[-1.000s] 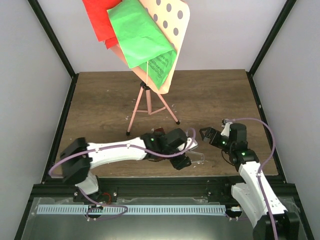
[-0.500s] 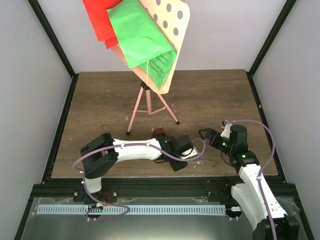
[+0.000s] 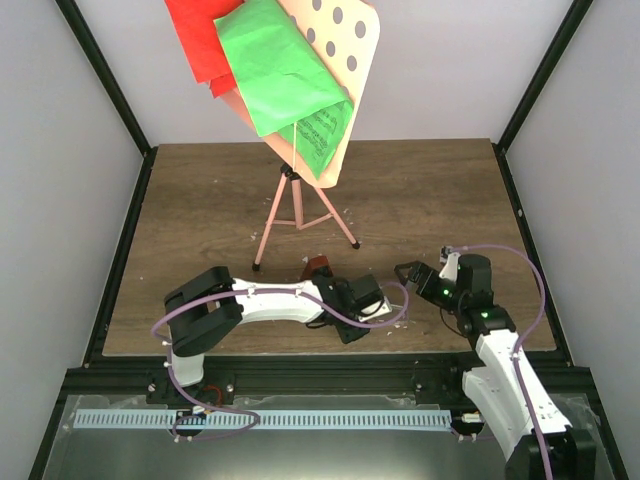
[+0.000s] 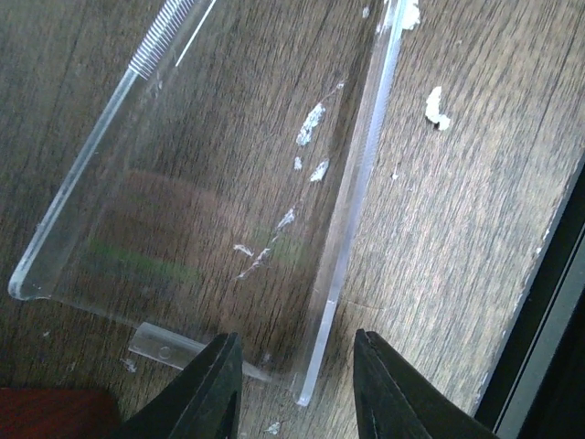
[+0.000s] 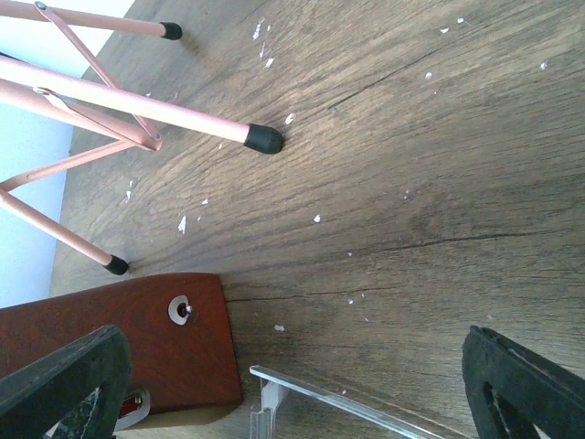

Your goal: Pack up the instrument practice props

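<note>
Clear plastic fills our left wrist view. The cover (image 4: pixel 210 183) lies flat on the wooden surface (image 4: pixel 457 229), one corner edge sitting between the spread fingers of the left tool (image 4: pixel 297 389), which is released and gripping nothing. Our right tool (image 5: pixel 292 393) gapes wide too, with the reddish-brown metronome (image 5: pixel 119 343) beside one finger, cut off at the frame edge, and the pink stand (image 5: pixel 137 101) legs beyond it. Only the overhead view catches the green sheet (image 3: pixel 275 65) and red sheet (image 3: pixel 200 40) up on the stand's desk. From up there, the cover is barely visible.
</note>
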`<state>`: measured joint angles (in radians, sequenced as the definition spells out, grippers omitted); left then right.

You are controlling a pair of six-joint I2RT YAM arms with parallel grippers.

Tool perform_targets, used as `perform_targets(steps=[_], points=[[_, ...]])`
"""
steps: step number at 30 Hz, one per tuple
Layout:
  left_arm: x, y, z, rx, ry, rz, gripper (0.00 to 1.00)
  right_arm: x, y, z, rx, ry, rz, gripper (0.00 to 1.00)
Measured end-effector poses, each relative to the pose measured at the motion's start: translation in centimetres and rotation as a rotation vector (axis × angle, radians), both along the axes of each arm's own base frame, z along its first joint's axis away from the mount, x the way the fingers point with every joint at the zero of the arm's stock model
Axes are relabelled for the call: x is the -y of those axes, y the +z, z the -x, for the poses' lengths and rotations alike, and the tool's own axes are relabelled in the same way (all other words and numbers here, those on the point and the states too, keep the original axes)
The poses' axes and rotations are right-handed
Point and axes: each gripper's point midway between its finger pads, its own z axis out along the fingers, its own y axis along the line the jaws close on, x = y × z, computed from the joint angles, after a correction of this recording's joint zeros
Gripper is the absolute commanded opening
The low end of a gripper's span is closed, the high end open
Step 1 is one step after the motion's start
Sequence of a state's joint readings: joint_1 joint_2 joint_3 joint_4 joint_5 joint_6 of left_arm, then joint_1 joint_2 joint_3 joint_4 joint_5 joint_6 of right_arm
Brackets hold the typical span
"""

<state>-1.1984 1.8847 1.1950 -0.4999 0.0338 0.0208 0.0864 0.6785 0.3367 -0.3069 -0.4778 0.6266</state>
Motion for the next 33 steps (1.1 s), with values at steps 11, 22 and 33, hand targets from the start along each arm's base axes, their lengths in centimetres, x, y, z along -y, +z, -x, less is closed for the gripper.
perform_targets(steps=[11, 22, 33], points=[[0.1, -0.7, -0.2, 0.010, -0.003, -0.001, 0.21, 0.0, -0.3, 0.2, -0.011, -0.007, -0.010, 1.00], [0.5, -0.8, 0.2, 0.039, -0.015, 0.001, 0.00, 0.0, 0.1, 0.2, 0.004, -0.012, -0.017, 1.00], [-0.5, 2.1, 0.7, 0.042, 0.056, 0.075, 0.00, 0.7, 1.8, 0.6, 0.011, -0.044, 0.005, 1.00]])
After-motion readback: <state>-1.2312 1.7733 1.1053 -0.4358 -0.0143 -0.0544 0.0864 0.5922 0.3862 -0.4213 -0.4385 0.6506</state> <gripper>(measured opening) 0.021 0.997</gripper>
